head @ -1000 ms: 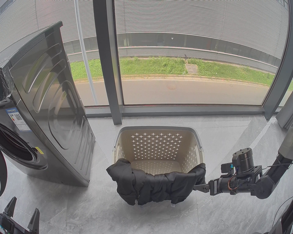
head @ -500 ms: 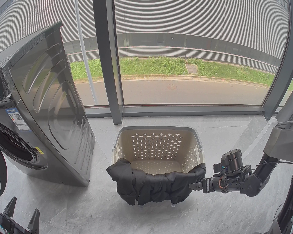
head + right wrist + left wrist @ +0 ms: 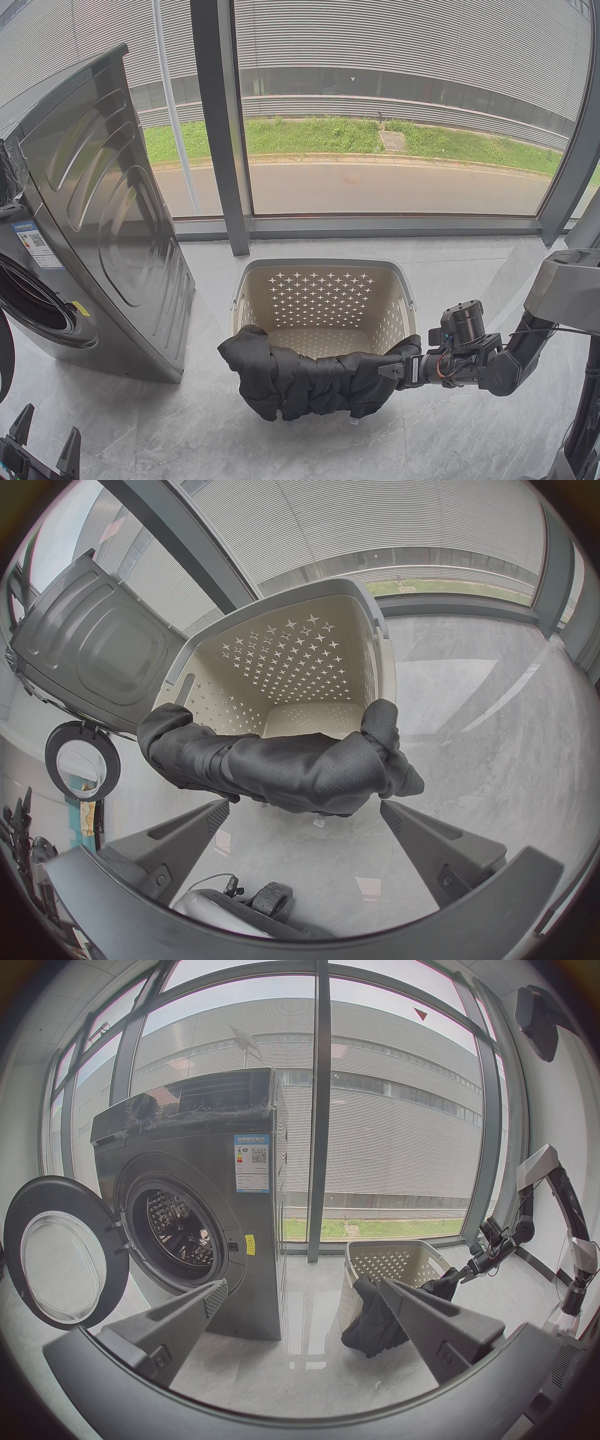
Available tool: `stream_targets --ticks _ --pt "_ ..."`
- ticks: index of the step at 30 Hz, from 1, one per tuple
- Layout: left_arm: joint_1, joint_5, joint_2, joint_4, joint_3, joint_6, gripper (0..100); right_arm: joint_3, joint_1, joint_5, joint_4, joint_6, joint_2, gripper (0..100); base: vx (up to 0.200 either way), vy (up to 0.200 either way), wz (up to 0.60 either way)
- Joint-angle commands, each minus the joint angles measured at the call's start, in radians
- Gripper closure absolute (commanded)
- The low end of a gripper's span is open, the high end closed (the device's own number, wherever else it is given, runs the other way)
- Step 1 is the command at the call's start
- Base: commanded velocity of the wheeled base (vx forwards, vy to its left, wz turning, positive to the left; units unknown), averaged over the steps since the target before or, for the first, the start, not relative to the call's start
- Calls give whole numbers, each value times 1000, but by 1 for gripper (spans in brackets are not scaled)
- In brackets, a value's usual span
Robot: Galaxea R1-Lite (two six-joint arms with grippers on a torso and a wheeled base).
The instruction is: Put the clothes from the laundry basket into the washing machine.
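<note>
Clothes (image 3: 312, 381) hang over the laundry basket (image 3: 322, 262) rim, just ahead of the right gripper (image 3: 387, 370), spread wide to grab.

Not much legible here, honestly. The washing machine (image 3: 200, 1147) has a white and blue label (image 3: 252, 1163) on its front panel, beside the door opening. It carries a square QR-style code near the top and rows of print too small to make out. Just below it sits a small yellow sticker (image 3: 250, 1244), also unreadable. A little white tag (image 3: 319, 820) hangs under the dark garment (image 3: 281, 767), its print too tiny to tell.
</note>
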Motion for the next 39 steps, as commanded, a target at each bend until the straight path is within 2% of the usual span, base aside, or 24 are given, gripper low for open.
stream_targets --ticks 1,9,10,16,26,33,39 --pt "0 0 -15 0 16 -2 0 -23 3 -5 0 1 17 0 0 0 0" --pt "0 2 -15 0 16 -3 0 -43 9 -15 0 7 39 0 0 0 0" --pt "0 2 -15 0 16 -2 0 -48 9 -15 -2 10 48 100 0 0 0" --pt "0 2 -15 0 16 -2 0 -56 12 -17 -65 7 75 100 0 0 0" --pt "0 2 -15 0 16 -3 0 -34 17 -28 -66 10 54 100 0 0 0" --pt "0 3 -15 0 16 -3 0 12 98 -28 -57 71 -146 100 0 0 0" --pt "0 2 -15 0 16 -2 0 73 147 -37 -56 80 -396 100 0 0 0"
